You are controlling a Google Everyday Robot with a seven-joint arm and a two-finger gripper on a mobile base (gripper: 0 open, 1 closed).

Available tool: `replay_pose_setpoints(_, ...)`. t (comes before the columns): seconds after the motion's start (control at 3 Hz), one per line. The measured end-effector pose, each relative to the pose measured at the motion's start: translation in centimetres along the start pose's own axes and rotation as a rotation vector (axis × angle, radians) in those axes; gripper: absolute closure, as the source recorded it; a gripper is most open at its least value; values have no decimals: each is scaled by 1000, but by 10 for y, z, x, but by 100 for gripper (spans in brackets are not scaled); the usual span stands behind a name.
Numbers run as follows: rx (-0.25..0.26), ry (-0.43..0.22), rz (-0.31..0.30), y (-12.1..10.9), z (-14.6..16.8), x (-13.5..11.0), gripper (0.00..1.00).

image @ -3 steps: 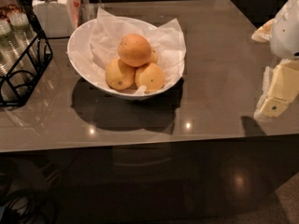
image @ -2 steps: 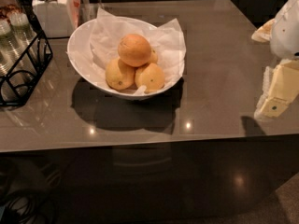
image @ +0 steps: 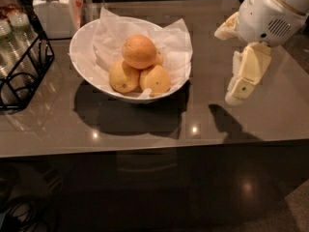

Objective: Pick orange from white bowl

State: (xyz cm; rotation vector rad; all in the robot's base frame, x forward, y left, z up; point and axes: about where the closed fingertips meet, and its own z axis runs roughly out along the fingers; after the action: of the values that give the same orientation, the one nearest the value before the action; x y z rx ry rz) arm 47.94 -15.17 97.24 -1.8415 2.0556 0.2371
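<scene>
Nearest, in front of the white bowl [image: 83, 38], runs the glossy brown bench [image: 145, 124], which shows two small spots of reflected light and the bowl's broad dark shadow. To the right of the bowl and apart from it hangs the tool [image: 243, 79], cream-coloured and pointing down above the bench, under a rounded white arm housing [image: 273, 11]. Its own shadow [image: 229, 122] falls on the bench in front of it. The tool is fully apart.

The bowl is wide, shallow and glossy, lined with crumpled white paper [image: 175, 36] whose edges stand up above the rim at the back and right. In it, two yellow fruits [image: 123, 76] with dark specks lie side by side at the front, and a third shows only as a sliver behind them on the right. The orange [image: 139, 51] sits on top of these, in the middle of the bowl, touching them; it is the largest fruit, round, deeper reddish-orange, with dull dimpled skin, and its upper side is uncovered.

Left of the bowl stands a black wire rack [image: 30, 74] holding bottles [image: 11, 33]. Behind the bowl, to the left, is a white lidded jar [image: 53, 12].
</scene>
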Motion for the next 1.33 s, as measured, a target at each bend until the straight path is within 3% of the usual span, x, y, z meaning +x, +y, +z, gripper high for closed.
replay_pose_setpoints(0.33, -98, -167, -98, -17, 18, -63, 0)
replay_pose_setpoints(0.67, -153, -242, -144, -26, 29, -92, 0)
replay_pose_setpoints(1.0, -128, -248, -136, -30, 28, -92, 0)
replay_pose_setpoints(1.33, -161, -301, -191, -37, 51, -113, 0)
